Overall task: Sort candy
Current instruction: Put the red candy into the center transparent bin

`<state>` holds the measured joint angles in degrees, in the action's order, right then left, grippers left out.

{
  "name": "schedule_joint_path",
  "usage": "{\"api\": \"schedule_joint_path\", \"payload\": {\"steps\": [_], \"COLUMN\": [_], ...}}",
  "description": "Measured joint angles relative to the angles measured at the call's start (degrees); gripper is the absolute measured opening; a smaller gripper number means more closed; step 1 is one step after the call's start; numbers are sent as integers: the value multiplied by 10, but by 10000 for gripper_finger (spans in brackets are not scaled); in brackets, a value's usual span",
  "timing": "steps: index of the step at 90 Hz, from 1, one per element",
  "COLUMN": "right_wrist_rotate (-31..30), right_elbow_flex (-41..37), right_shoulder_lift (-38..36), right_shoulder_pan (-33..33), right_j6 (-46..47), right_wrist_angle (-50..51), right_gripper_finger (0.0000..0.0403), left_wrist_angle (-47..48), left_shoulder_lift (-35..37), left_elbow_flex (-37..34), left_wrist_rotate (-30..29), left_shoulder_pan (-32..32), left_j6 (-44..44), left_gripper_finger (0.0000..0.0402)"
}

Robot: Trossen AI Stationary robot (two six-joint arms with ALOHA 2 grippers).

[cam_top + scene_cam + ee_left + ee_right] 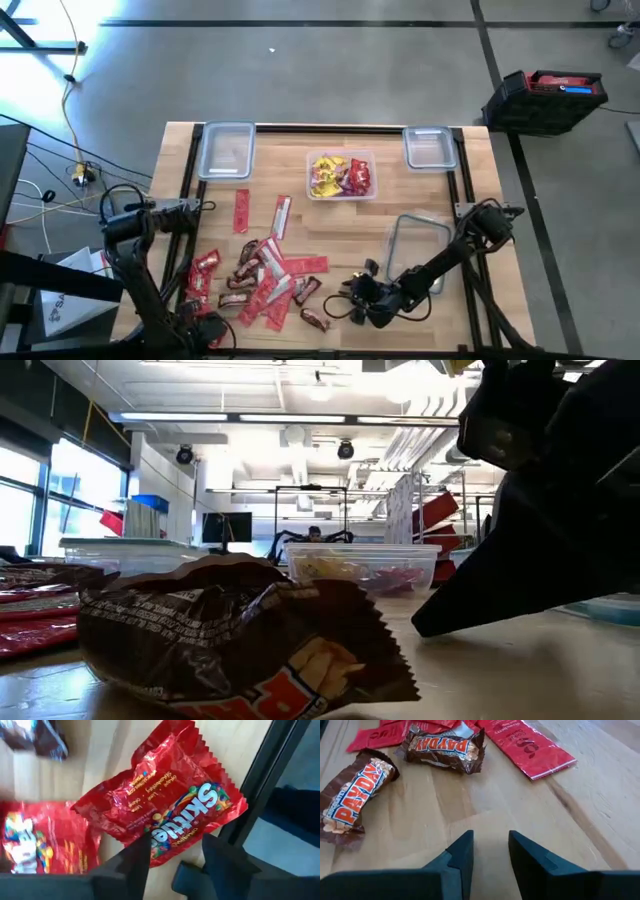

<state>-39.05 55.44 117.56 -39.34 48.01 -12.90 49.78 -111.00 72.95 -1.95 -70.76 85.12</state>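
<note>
Right gripper (490, 851) low over table's (480, 300) near edge, fingers narrowly apart, holding nothing; brown PayDay bars (445, 749) just ahead. Left gripper (172, 852) at near-left, fingers parted above red Skittles pkt (165, 800). Candy pile (262, 280) near-left of ctr.

Grey floor (330, 80), ceiling striplights (250, 418).

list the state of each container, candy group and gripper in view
left gripper: open, over a Skittles packet
right gripper: open, empty, near two PayDay bars
centre container: holds sorted candy
three other containers: empty
loose candy pile: unsorted on the table
</note>
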Motion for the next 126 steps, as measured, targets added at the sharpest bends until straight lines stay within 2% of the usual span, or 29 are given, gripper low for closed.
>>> {"api": "schedule_joint_path", "payload": {"steps": [20,35,44,57,95,109,126], "right_wrist_rotate": [0,0,0,1,0,0,0], "right_elbow_flex": [0,0,0,0,0,0,0], "right_shoulder_lift": [2,2,3,3,3,3,3], "right_shoulder_pan": [-1,-1,-1,-1,-1,-1,-1], "right_j6": [1,1,1,0,0,0,0], "right_wrist_angle": [0,0,0,0,1,1,1], "right_gripper_finger": [94,94,94,94,94,94,94], "left_wrist_angle": [0,0,-1,-14,-14,-9,7], "left_shoulder_lift": [0,0,0,0,0,0,0], "left_elbow_flex": [0,0,0,0,3,27,38], "left_wrist_rotate": [-55,-80,-71,-28,-26,-40,-91], "left_shoulder_pan": [3,14,26,45,74,78,79], "left_j6": [-56,-58,-52,-65,-103,-118,-147], "left_gripper_finger": [201,203,203,203,203,203,203]}}
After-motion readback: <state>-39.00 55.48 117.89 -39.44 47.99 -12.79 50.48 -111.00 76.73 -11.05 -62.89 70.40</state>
